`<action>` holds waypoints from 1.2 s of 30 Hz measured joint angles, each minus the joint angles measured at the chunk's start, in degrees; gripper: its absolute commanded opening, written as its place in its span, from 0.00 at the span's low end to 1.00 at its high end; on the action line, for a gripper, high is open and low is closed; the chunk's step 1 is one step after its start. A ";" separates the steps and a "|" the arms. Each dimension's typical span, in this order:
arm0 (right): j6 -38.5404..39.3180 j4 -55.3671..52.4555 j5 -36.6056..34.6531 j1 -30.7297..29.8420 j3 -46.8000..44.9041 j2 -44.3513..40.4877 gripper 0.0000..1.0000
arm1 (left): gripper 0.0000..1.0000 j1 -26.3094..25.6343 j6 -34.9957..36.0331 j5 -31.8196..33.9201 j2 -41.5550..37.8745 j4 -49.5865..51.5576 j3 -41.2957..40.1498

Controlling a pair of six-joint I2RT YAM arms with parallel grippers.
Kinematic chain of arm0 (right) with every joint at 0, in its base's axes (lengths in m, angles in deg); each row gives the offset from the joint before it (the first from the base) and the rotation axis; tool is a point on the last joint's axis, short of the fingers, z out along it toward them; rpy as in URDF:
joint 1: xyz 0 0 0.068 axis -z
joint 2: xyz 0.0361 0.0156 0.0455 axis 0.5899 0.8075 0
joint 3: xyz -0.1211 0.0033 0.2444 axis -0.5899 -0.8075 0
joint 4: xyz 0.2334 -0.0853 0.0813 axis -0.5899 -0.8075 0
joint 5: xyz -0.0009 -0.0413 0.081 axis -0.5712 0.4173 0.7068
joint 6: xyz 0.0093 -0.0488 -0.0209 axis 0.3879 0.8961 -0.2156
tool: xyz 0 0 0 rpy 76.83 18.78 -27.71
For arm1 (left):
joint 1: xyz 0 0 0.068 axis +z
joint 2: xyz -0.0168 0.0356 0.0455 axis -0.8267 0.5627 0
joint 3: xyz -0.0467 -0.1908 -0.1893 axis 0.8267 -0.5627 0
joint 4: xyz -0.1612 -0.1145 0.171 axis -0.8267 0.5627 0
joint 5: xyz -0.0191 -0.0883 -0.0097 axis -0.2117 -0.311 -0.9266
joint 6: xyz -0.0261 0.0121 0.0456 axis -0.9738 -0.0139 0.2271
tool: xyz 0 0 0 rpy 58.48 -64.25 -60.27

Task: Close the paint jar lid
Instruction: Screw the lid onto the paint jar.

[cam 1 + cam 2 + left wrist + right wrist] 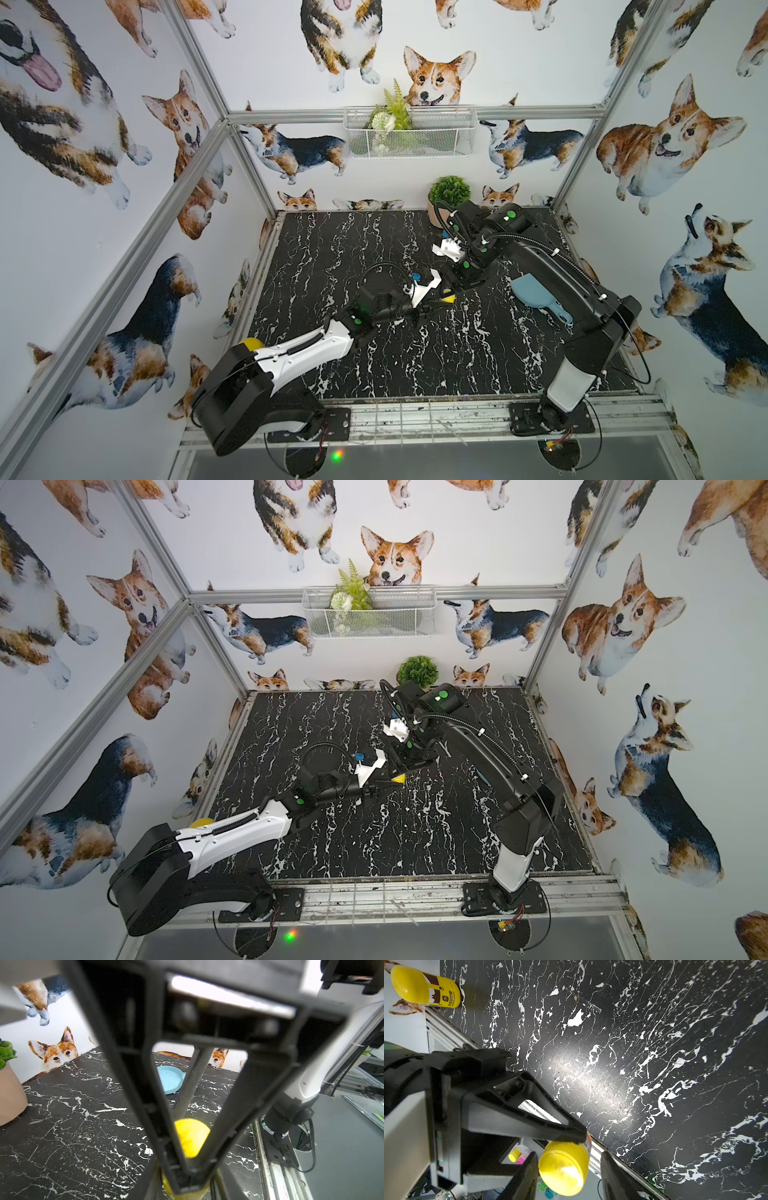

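Right wrist view: the paint jar (588,1142) lies sideways over the mid-surface (633,1064), left jaws clamped on it, right jaws apart astride the lid (562,1168); we judge we should centre, close gently, then twist.

Bright even light, glare on marble tabletop (591,1076), close fingers (128,1047) blurred, edges bowed

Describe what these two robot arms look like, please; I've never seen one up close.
Both the left arm and right arm mix glossy white shells with black joints. Round green stickers mark the joints, and black ribbed cables loop alongside. Each ends in black, triangular open-frame jaws.
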 measured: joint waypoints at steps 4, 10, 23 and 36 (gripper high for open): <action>-1.25 -0.17 -1.05 -0.72 0.11 0.90 0.40 | 0.21 -0.35 1.16 1.57 0.04 0.79 0.42; -2.64 -1.14 -2.91 -0.76 1.01 1.14 0.35 | 0.21 -0.96 2.73 3.13 0.66 2.69 1.79; -5.79 -3.58 -6.03 -1.14 2.86 2.29 0.39 | 0.21 -1.46 4.92 5.33 1.79 4.15 3.19; -7.13 -6.60 -14.88 -2.69 4.92 5.16 0.37 | 0.21 -1.51 6.47 7.34 2.43 7.76 3.32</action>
